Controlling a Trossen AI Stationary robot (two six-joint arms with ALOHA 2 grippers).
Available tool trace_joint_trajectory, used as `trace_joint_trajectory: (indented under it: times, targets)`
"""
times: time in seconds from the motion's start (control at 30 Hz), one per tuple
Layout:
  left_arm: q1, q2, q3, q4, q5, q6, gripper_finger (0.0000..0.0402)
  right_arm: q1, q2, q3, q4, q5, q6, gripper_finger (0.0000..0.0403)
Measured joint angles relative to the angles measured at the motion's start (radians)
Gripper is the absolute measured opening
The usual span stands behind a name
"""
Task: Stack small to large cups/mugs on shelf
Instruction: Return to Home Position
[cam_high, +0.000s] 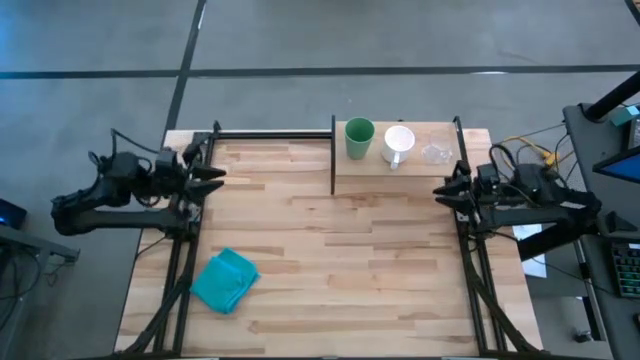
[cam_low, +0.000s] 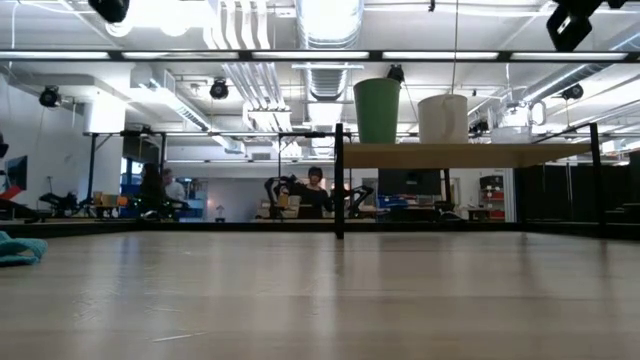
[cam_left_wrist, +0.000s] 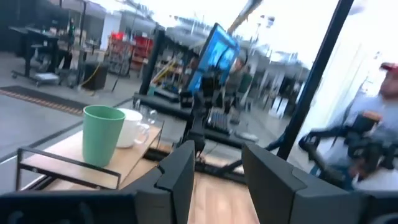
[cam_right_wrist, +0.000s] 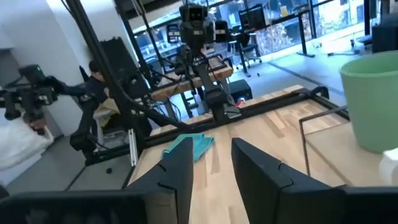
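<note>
On my left gripper (cam_high: 218, 172) the fingers (cam_left_wrist: 180, 177) are apart with nothing between them. It hangs at the left edge of the counter (cam_high: 330, 250), toward the back. My right gripper (cam_high: 442, 189) has its fingers (cam_right_wrist: 258, 171) spread and empty too, at the right edge just beside the shelf (cam_high: 365, 175). The shelf stands at the back right of the counter. On it I see three vessels upright in a row, none nested: the green tumbler (cam_high: 359, 138), then the white mug (cam_high: 398, 143), then the clear cup (cam_high: 435, 153) nearest the right arm. A teal cloth (cam_high: 225, 280) lies front left.
</note>
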Motion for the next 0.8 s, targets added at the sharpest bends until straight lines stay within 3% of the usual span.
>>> trace_joint_trajectory:
  times: [0.27,0.5,0.8]
  targets:
    - [0.000,-0.232,-0.258,0.210,0.001,-0.077,0.0121,0.000,-0.032,-0.190,0.249,-0.040,0.012,0.0105]
    - [0.000,-0.374,-0.362,0.207,0.001,-0.105,0.0121,0.001,-0.051,-0.328,0.385,-0.058,0.087,0.0105]
    - [0.001,-0.370,-0.438,0.215,0.002,-0.134,0.0121,0.032,-0.051,-0.434,0.539,-0.058,0.105,0.0105]
